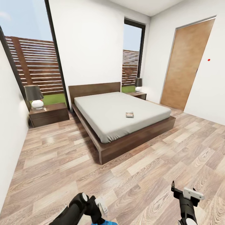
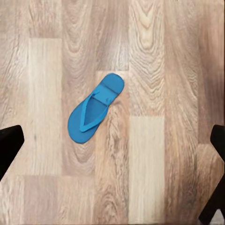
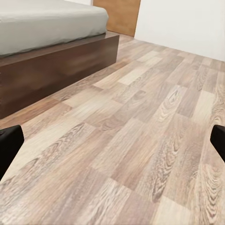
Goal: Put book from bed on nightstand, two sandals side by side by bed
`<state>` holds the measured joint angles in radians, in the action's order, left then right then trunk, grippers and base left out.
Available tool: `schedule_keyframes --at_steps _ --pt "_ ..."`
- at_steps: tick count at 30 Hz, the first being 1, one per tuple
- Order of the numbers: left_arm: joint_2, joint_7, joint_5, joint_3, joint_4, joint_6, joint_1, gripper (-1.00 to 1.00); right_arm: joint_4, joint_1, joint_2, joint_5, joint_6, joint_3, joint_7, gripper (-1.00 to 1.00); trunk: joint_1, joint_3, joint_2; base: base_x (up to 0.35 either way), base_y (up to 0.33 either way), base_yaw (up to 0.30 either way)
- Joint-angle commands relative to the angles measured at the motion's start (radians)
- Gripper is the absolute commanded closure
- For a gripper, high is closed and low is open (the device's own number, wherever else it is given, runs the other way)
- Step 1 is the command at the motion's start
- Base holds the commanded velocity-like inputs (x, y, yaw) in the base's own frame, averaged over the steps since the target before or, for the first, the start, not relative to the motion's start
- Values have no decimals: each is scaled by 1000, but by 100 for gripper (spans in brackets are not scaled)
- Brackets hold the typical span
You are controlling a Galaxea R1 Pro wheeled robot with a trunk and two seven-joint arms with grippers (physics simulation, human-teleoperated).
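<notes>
Scene: a bedroom with a wood-plank floor [image 1: 140, 175], the robot standing off the foot of the bed [image 1: 122, 117].
Left gripper [image 2: 112, 159]: fingers spread wide, holding nothing, poised directly above 1 blue sandal [image 2: 95, 108] that lies flat on the planks, well below the fingertips.
Right gripper [image 3: 112, 145]: also spread wide and empty, with bare floor ahead of it and the bed frame beyond.
Book [image 1: 129, 114]: on the mattress, far ahead of both grippers, near the foot end.
Nightstands: the left nightstand [image 1: 50, 115] and the right nightstand [image 1: 138, 94] flank the headboard, each with a lamp; neither carries the book.
Progress: judged 0 of 3 placements done; book unmoved, 1 sandal not yet grasped.
Writing: the book cover is too small to read; a small red dot [image 1: 208, 59], possibly a marker, shows on the wall by the door [image 1: 184, 65].
</notes>
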<state>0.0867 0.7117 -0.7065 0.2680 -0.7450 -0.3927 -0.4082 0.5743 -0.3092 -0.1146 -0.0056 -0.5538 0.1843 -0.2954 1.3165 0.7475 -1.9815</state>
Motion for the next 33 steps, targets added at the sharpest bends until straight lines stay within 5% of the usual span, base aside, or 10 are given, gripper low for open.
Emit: schedule_keyframes --at_steps 1,8,20,33 --pt "-2 49 -17 3 -2 -5 -19 -100 -1 -1 0 0 -3 -1 -2 -100 0 1 0 0 0 0" --pt "-3 92 -31 6 -3 -6 -38 -100 -1 -1 1 0 -3 -2 -2 -100 0 1 0 0 0 0" --pt "-4 92 -29 3 -2 -7 -40 -100 0 -1 0 1 -3 -2 -2 -100 46 39 -84 0 0 0" --pt "-1 94 -26 -42 -2 -52 -40 -100 -1 -1 1 1 -3 -2 -2 -100 96 79 -175 0 0 0"
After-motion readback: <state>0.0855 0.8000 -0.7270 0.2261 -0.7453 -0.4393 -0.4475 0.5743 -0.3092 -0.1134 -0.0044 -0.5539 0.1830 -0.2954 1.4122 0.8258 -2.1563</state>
